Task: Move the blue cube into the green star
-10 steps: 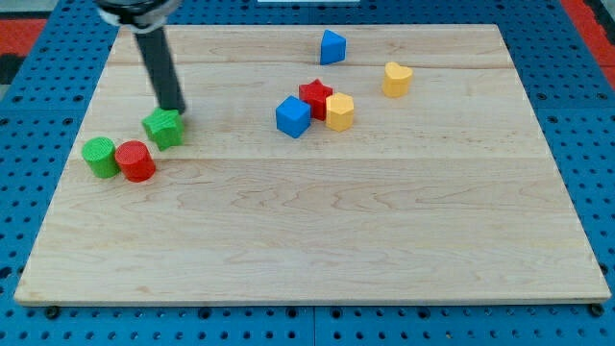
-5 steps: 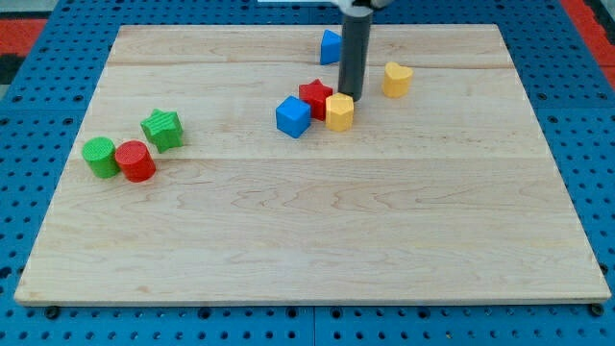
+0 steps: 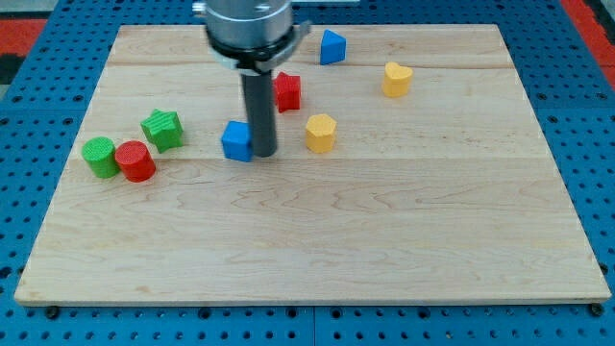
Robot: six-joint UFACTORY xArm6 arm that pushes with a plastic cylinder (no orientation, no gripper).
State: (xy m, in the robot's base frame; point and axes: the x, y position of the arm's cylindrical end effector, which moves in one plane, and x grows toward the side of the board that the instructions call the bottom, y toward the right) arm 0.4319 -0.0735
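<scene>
The robot has no pincer, only a rod. The tip (image 3: 263, 154) touches the blue cube (image 3: 236, 141) on its right. The green star (image 3: 162, 129) sits left. An off-centre push might make the cube slip aside.

Rod upright; my tip (image 3: 264, 154) low on the board

I see the wooden board (image 3: 317, 250) carrying eight blocks: green cylinder (image 3: 97, 156), red cylinder (image 3: 135, 160) and green star (image 3: 162, 129) at nine o'clock, blue cube (image 3: 236, 140) near centre (my tip (image 3: 265, 154) touching it), red star (image 3: 286, 91), yellow hexagon (image 3: 321, 133), blue wedge (image 3: 332, 47) at twelve, yellow heart (image 3: 396, 79) at one.
</scene>
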